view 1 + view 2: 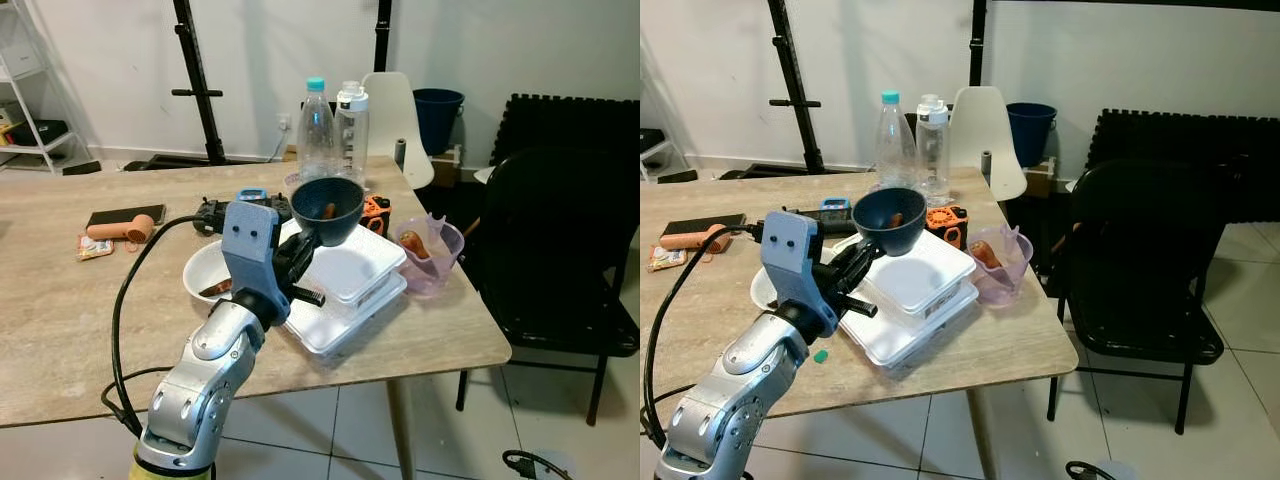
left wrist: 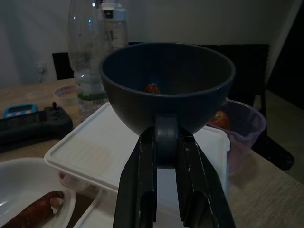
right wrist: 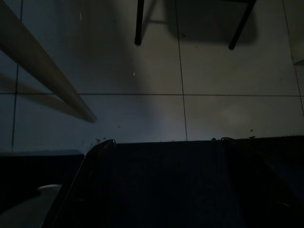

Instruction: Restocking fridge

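Observation:
My left gripper (image 1: 305, 246) is shut on the tab handle of a dark blue bowl (image 1: 327, 205), which it holds well above the table. Inside the bowl lies a small reddish-brown piece of food (image 2: 152, 88). Under and beyond the bowl are two stacked white lidded containers (image 1: 352, 278). The left wrist view shows both black fingers (image 2: 142, 185) clamped around the handle. To the left of the containers, a white bowl (image 1: 203, 268) holds a sausage. At the right, a purple cup (image 1: 432, 258) holds more food. My right arm hangs idle over dim floor tiles.
Two clear bottles (image 1: 332, 128) stand behind the blue bowl, with a black controller (image 1: 214, 214) and an orange item (image 1: 376, 212) beside them. A phone and a pink tool (image 1: 124, 230) lie at the left. A black chair (image 1: 560, 250) stands just past the table's right edge (image 1: 480, 315).

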Robot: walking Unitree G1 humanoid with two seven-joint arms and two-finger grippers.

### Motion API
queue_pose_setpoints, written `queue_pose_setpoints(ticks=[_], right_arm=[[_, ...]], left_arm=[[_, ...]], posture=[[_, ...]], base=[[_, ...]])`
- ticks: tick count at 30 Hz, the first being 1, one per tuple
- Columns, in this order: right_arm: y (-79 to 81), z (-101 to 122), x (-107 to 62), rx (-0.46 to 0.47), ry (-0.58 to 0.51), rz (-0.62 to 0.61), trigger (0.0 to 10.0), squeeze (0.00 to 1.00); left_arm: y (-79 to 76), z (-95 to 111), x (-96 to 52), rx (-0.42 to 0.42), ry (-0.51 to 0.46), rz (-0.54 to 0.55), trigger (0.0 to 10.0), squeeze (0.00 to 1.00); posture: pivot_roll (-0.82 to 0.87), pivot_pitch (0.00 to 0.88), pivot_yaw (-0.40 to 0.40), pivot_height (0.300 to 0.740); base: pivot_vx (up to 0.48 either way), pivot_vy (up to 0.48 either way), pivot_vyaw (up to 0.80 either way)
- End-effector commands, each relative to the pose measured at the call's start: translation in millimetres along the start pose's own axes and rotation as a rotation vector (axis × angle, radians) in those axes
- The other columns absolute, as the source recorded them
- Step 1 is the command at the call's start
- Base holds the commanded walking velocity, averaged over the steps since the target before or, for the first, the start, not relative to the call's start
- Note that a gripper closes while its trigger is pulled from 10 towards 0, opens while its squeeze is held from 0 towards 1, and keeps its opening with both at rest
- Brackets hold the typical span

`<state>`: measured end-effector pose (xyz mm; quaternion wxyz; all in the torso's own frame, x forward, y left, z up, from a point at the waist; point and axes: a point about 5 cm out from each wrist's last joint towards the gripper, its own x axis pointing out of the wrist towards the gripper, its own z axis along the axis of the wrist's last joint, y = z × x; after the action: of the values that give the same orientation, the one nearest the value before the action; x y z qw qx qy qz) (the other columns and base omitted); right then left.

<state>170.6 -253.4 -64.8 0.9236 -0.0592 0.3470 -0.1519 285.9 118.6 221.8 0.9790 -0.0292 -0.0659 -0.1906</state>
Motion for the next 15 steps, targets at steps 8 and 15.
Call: queue_pose_setpoints(ticks=[8,15], right_arm=[[-3.1,-8.7,-3.4,0.015,0.024,-0.014,10.0,0.19],[-3.1,-9.9,-3.7,0.013,0.031,-0.013,10.0,0.18]], left_arm=[[-0.5,-6.1,1.6,-0.010,0.025,0.024,10.0,0.00],[-0.8,-6.0,2.1,-0.011,0.027,0.024,10.0,0.00]], posture=[[-0.10,0.071,0.006,0.740],[-0.10,0.075,0.006,0.740]], base=[[0.297,-0.324,0.00],[0.309,-0.276,0.00]])
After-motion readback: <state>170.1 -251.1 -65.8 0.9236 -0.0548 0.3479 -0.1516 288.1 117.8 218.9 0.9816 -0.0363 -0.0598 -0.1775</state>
